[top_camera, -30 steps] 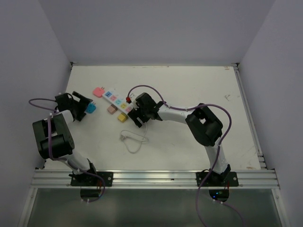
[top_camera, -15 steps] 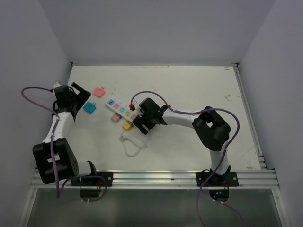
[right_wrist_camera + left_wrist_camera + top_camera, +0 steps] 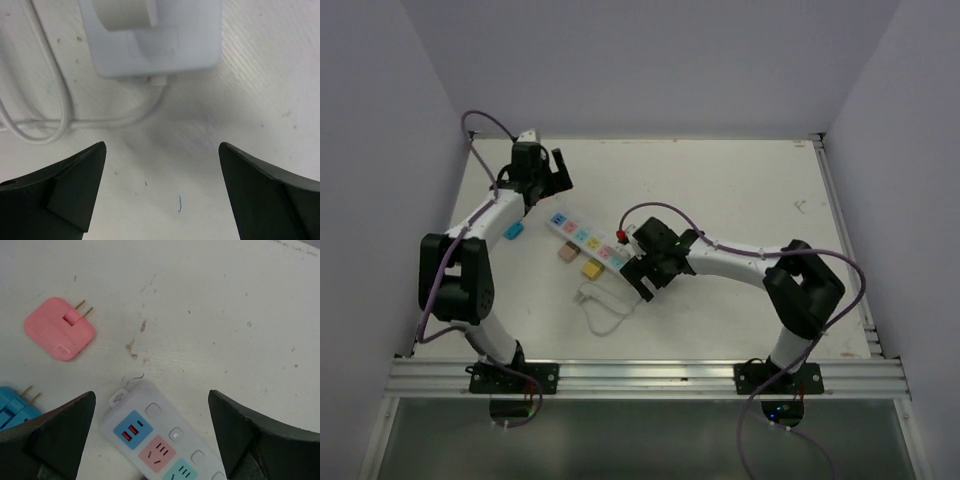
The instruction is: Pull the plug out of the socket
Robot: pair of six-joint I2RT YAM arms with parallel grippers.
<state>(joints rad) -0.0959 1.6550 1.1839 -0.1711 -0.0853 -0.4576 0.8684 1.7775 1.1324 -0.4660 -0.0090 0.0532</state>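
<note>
The socket (image 3: 586,239), a long white strip with pastel outlet faces, lies slanted on the table. My left gripper (image 3: 548,172) hovers open over its far end (image 3: 150,435), where the blue, pink and teal faces show bare. My right gripper (image 3: 646,277) stands open just past its cord end (image 3: 160,40), with only table between the fingers. A white raised block (image 3: 125,12) sits on that end; I cannot tell if it is a plug. Loose plugs lie nearby: pink (image 3: 59,328), blue (image 3: 513,232), tan (image 3: 566,255), yellow (image 3: 590,268).
The thin white cord (image 3: 602,305) loops toward the near edge, and part of it (image 3: 50,115) runs by my right gripper's left finger. A metal rail (image 3: 845,230) lines the table's right side. Grey walls close in the left, back and right.
My left arm swung from the table's left edge up over the strip's far end. The strip and my right gripper shifted right and nearer, and the right jaws opened wider.
</note>
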